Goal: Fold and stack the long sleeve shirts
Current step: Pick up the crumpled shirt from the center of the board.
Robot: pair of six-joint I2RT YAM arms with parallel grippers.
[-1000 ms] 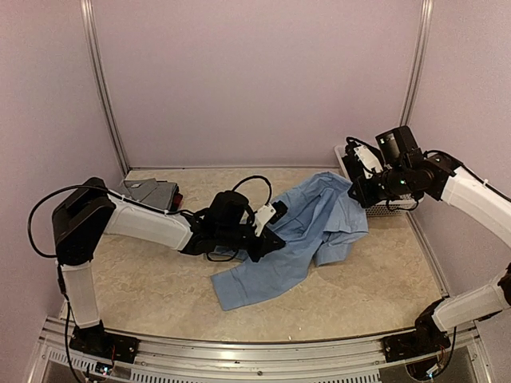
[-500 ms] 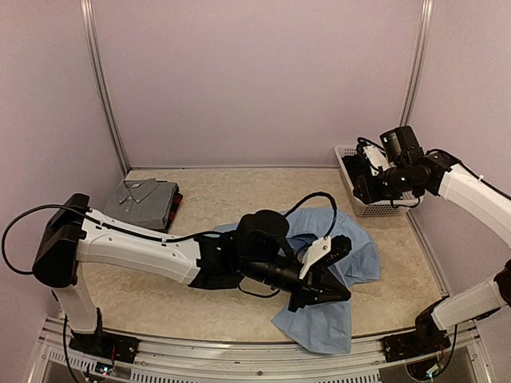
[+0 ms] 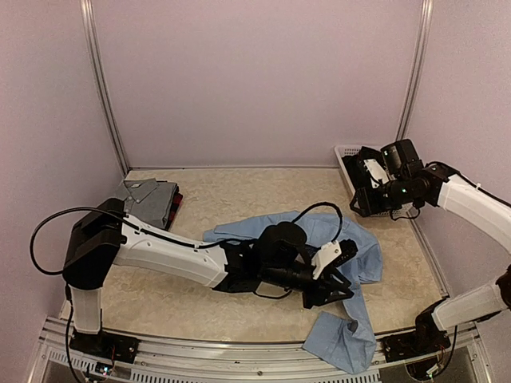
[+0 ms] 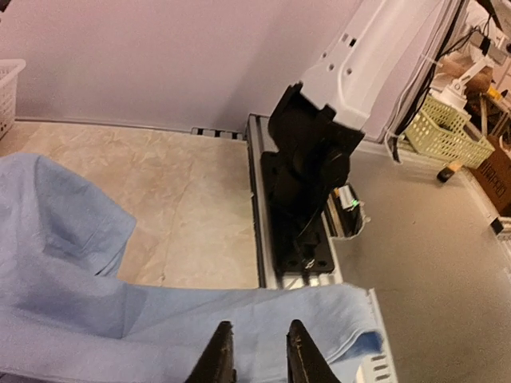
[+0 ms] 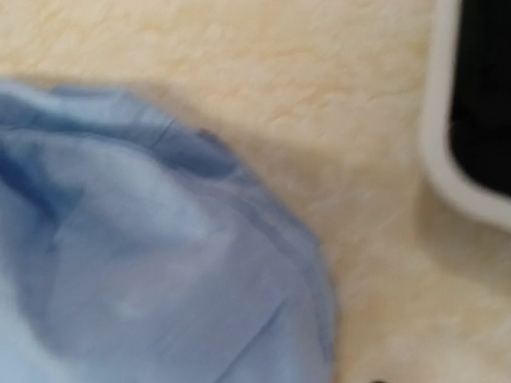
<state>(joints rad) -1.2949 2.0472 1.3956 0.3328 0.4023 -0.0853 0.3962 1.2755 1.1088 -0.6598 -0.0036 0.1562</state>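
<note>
We are looking down on a beige, marbled worktop (image 3: 239,187) sitting inside a booth of pale lilac walls (image 3: 255,80), with a metal rail (image 3: 200,347) running along the near edge at 6 o'clock. The light blue shirt (image 3: 359,254) is lying crumpled from the centre toward 5 o'clock, and one end of it is spilling over that rail. At 10 o'clock the grey shirt (image 3: 148,199) is resting folded on the red-and-black plaid shirt (image 3: 176,199), of which only a strip is showing. The white basket (image 3: 345,153) is standing at 2 o'clock by the right wall. The left arm is lying stretched out toward 5 o'clock. In its wrist view the left fingers (image 4: 217,363) are standing a narrow gap apart, holding nothing, with the light blue shirt beyond them, which is crossing in front of the right arm's base (image 4: 307,175). The right fingers (image 3: 358,201) are hanging near the basket. They are apart, and the blurred right wrist view is giving us only blue cloth, worktop and a white rim (image 5: 447,159). Bare worktop is showing from 11 to 1 o'clock along the back wall and at 7 o'clock, while the shirt's hanging end is crowding the edge at 5 o'clock.
</note>
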